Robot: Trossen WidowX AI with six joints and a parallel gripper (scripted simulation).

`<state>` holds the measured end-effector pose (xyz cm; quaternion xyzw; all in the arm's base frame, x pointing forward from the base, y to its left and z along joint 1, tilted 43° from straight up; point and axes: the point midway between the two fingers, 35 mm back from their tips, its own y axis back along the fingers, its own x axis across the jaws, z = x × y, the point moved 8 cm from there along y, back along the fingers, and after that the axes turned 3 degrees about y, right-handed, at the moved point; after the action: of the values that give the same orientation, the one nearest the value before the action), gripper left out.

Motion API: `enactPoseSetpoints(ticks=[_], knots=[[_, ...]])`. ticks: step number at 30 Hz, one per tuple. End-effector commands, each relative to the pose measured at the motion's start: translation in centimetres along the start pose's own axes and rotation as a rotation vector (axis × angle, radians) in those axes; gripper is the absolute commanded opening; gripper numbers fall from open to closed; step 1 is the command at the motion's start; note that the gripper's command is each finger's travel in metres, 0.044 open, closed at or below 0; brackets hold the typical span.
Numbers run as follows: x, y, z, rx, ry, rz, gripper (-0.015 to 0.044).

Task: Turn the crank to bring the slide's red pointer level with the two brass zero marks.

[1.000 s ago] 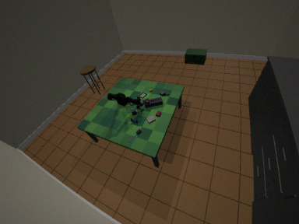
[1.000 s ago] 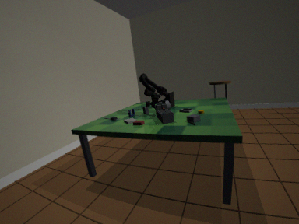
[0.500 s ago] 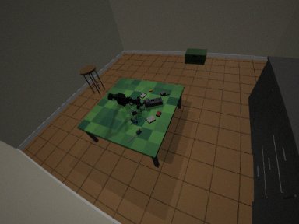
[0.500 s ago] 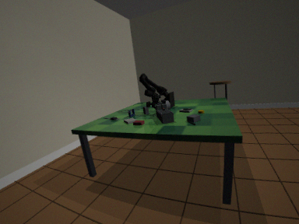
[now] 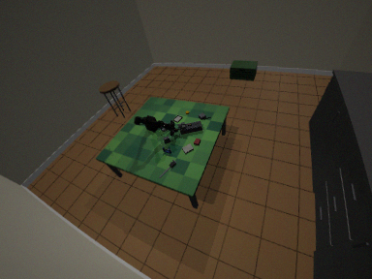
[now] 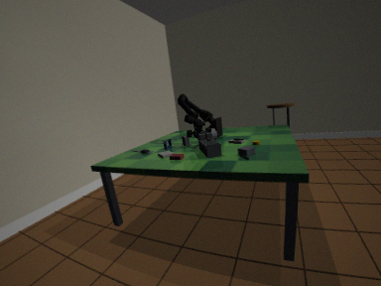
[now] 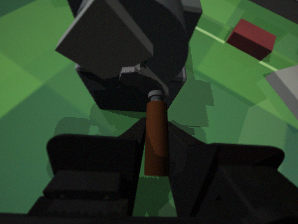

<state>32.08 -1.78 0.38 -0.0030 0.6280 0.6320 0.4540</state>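
The machine [image 5: 192, 128] [image 6: 210, 147] [image 7: 120, 92] is a dark grey block with a lighter slanted plate on its end in the wrist view. A short grey crank arm [image 7: 145, 78] comes out of that end and carries a brown-orange handle [image 7: 156, 137]. My gripper [image 7: 152, 122] is shut on the handle, one dark finger on each side of it. In the top and exterior views the arm reaches to the machine's near end, and the fingers are too small to make out. The red pointer and the brass zero marks cannot be made out in any view.
A red block [image 5: 197, 141] [image 6: 177, 156] [image 7: 251, 39] and a pale flat box [image 5: 188, 148] [image 6: 166, 154] [image 7: 288, 85] lie beside the machine. A grey block [image 6: 246, 152], a yellow piece [image 5: 187, 112] [image 6: 256, 143] and a blue item [image 5: 167, 151] also stand on the green table [image 5: 126, 140] [image 6: 268, 164].
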Motion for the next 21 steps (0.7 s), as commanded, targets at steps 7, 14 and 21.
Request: enactPoseSetpoints(ticks=[7, 14, 21], knots=[[0.66, -0.49, -0.33, 0.013, 0.003, 0.017, 0.0000], [0.74, -0.52, -0.36, 0.013, 0.003, 0.017, 0.0000], [0.81, -0.55, -0.38, 0.013, 0.003, 0.017, 0.0000]])
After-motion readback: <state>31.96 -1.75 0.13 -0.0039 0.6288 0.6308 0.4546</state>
